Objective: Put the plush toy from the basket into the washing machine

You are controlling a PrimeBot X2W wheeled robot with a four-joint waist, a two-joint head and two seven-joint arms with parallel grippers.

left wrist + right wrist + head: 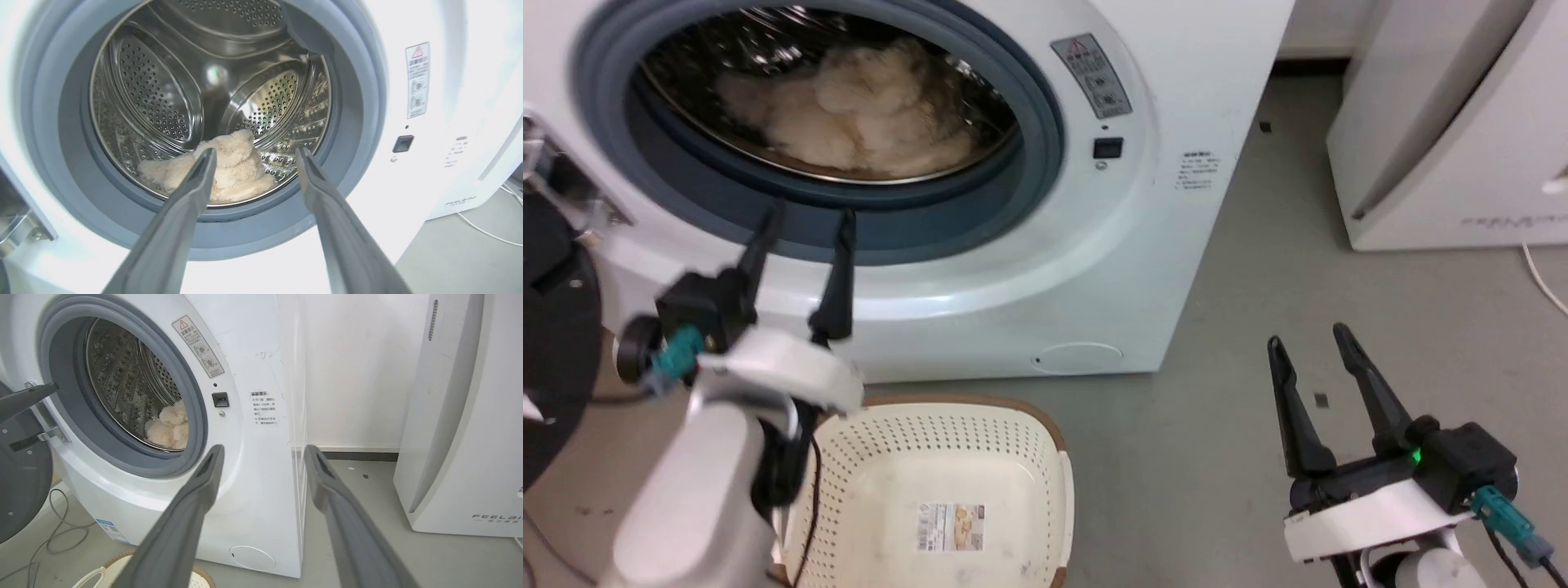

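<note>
The cream-beige plush toy (858,106) lies inside the steel drum of the white washing machine (1176,98), on the drum's bottom; it also shows as a fluffy heap (229,167) and past the gasket (169,426). My left gripper (809,219) is open and empty, its fingertips just in front of the grey porthole gasket (355,122). The cream perforated basket (1013,457) stands on the floor before the washer, with nothing in it but its bottom label. Off to the right, my right gripper (1311,343) hangs open and empty over the grey floor.
The washer's black-framed door (556,343) stands swung open at the left. A white slanted appliance marked FEELBIRD (1462,131) stands at the right, with a white cable (1543,282) on the floor. Grey cables (61,535) lie below the door.
</note>
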